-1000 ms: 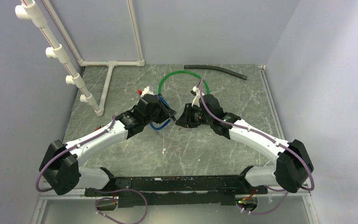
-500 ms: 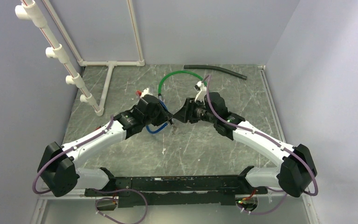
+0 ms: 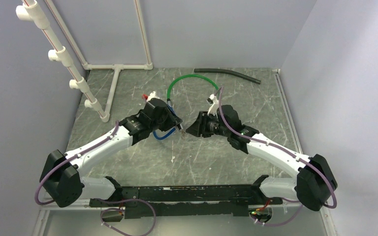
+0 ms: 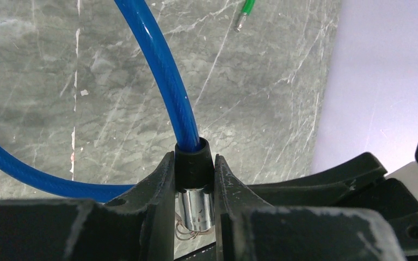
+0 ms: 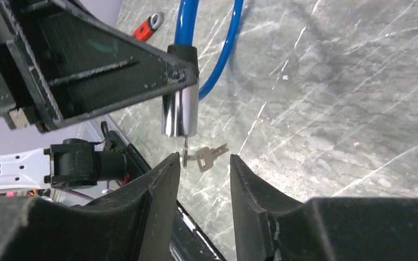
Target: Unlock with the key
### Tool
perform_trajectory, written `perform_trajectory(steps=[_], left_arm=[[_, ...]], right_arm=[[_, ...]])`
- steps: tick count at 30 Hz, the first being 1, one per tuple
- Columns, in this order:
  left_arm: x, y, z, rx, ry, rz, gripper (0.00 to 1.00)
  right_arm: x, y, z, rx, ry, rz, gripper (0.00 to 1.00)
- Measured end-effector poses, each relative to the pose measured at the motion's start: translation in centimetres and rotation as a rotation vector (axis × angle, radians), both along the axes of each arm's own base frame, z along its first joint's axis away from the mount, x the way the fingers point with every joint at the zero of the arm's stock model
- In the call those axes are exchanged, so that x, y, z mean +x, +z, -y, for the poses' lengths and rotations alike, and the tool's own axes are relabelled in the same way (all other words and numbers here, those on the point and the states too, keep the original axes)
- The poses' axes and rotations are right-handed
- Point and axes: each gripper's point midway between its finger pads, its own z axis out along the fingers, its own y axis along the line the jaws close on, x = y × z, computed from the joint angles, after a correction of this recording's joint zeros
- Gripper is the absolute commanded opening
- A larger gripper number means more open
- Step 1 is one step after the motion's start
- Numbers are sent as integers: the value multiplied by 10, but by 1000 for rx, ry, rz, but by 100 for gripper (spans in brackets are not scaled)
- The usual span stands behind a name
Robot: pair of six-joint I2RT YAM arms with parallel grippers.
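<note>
Blue cable lock (image 4: 160, 70) pinched in left gripper (image 4: 194, 163), key (image 5: 185, 154) looks inserted, right gripper (image 5: 203, 159) spread empty beside it, so turning's left.

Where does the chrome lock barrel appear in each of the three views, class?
Top external: chrome lock barrel tiny, just left of centre.
Left wrist: barrel bottom centre, between jaws of the left gripper.
Right wrist: barrel left of centre, key below it.
Shared landmark: the blue cable entering it.
</note>
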Motion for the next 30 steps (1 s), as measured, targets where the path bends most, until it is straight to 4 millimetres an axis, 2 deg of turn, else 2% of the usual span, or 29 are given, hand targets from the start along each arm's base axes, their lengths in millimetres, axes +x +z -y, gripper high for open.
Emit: perform_trajectory(steps=[7, 12, 30], left_arm=[[3, 0, -3, 2, 8, 0, 0], [3, 0, -3, 1, 3, -1, 0], [4, -1, -5, 7, 0, 2, 0]], right_arm=[[-13, 5, -5, 37, 37, -3, 39], [-16, 7, -11, 54, 57, -3, 30], [-23, -15, -24, 23, 87, -60, 24]])
